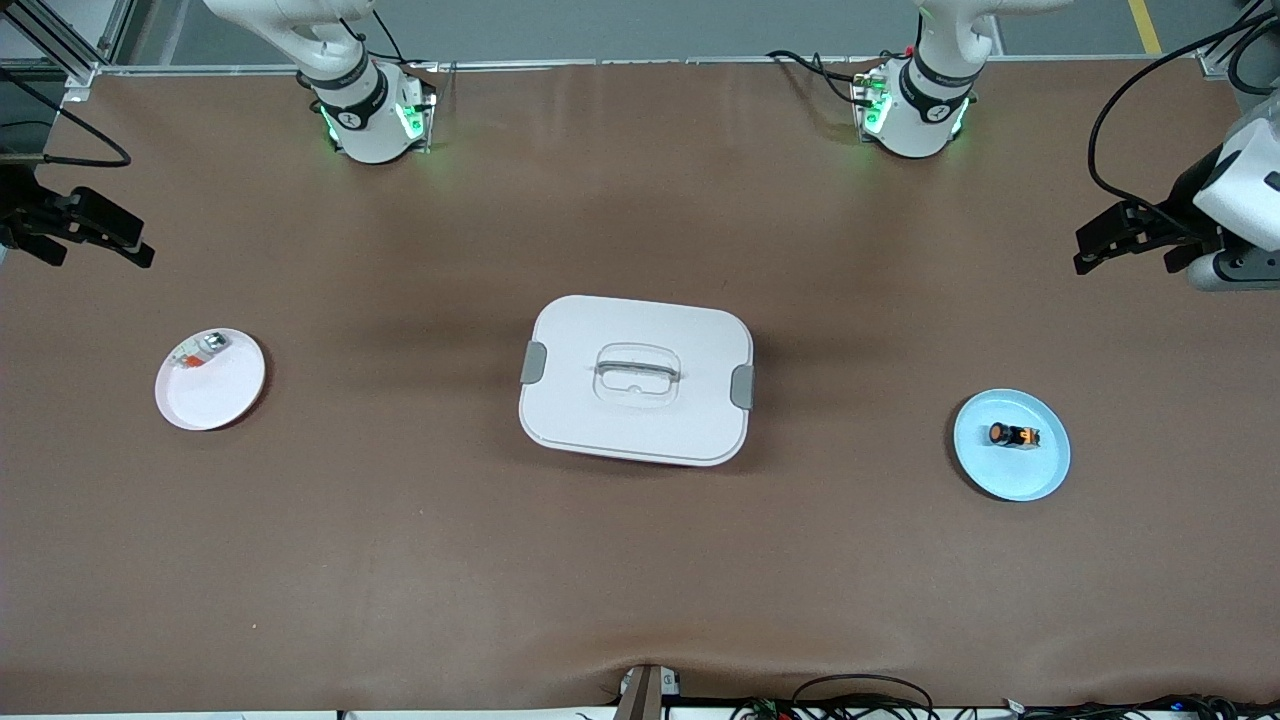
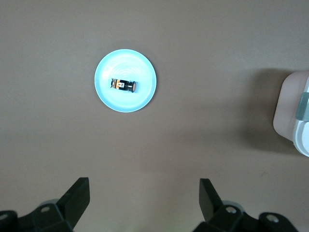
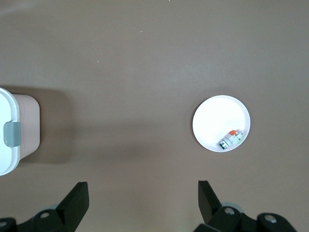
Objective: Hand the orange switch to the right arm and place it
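Observation:
The orange switch (image 1: 1012,436), a black body with a round orange cap, lies on its side on a light blue plate (image 1: 1020,478) toward the left arm's end of the table. It also shows in the left wrist view (image 2: 124,85) on that plate (image 2: 126,100). My left gripper (image 1: 1084,254) is open and empty, held up over bare table at that end, apart from the plate; its own view shows it open (image 2: 144,186). My right gripper (image 1: 140,246) is open and empty over bare table at the right arm's end (image 3: 142,188).
A white lidded box (image 1: 637,378) with grey clips stands mid-table; its edge shows in both wrist views (image 2: 293,113) (image 3: 8,145). A white plate (image 1: 215,395) at the right arm's end holds a small silver-and-clear piece (image 1: 200,352), also in the right wrist view (image 3: 231,139).

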